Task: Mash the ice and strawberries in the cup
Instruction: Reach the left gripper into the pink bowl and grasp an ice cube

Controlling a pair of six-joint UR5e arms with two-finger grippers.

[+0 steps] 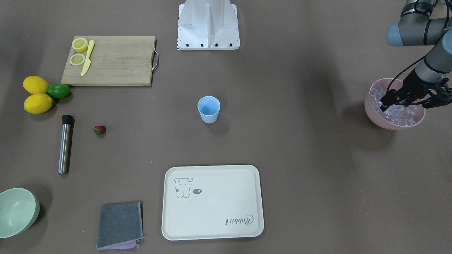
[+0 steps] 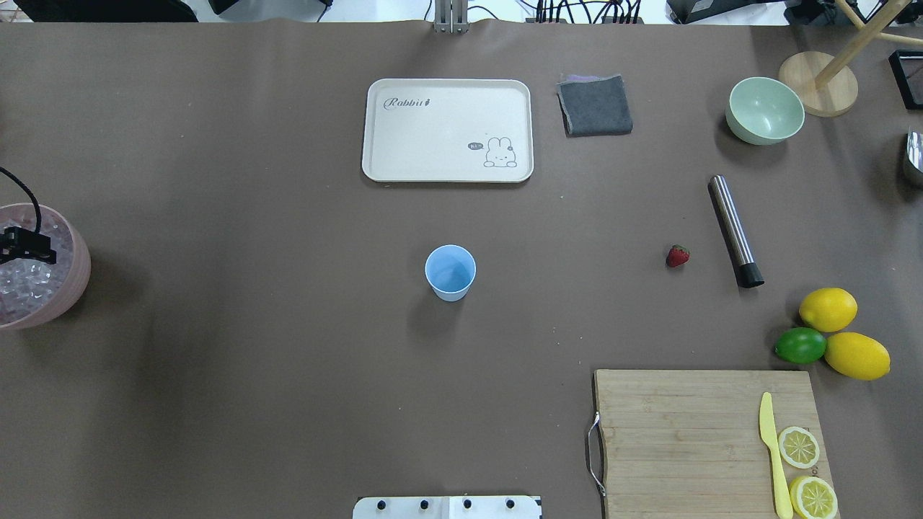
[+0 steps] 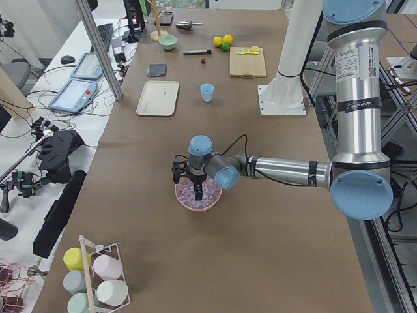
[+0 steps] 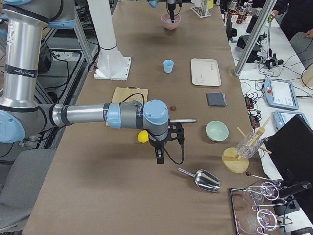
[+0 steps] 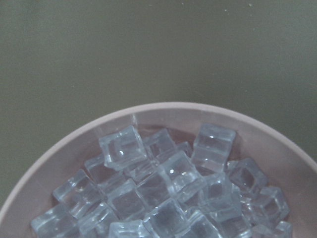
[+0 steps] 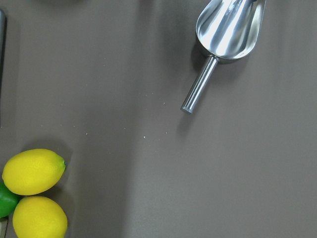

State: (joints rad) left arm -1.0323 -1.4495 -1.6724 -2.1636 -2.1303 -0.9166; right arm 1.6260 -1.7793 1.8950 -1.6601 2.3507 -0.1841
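Observation:
The light-blue cup (image 1: 208, 109) stands upright and empty at the table's middle. The strawberry (image 1: 99, 130) lies apart from it, near a steel muddler (image 1: 65, 144). The ice (image 1: 399, 114) fills a pink bowl (image 1: 392, 125) at the table's left end, and the left wrist view shows it close up (image 5: 163, 193). My left gripper (image 1: 406, 102) hangs just over the ice, looks open, and holds nothing. My right gripper (image 4: 159, 157) hovers above bare table near the lemons. It shows only in the exterior right view, so I cannot tell whether it is open or shut.
A cream tray (image 1: 212, 225) and a grey cloth (image 1: 120, 224) lie on the far side. A cutting board (image 1: 116, 60) carries lemon halves and a yellow knife. Two lemons (image 1: 35, 84), a lime (image 1: 59, 91), a green bowl (image 1: 16, 211) and a metal scoop (image 6: 228, 29) are on my right.

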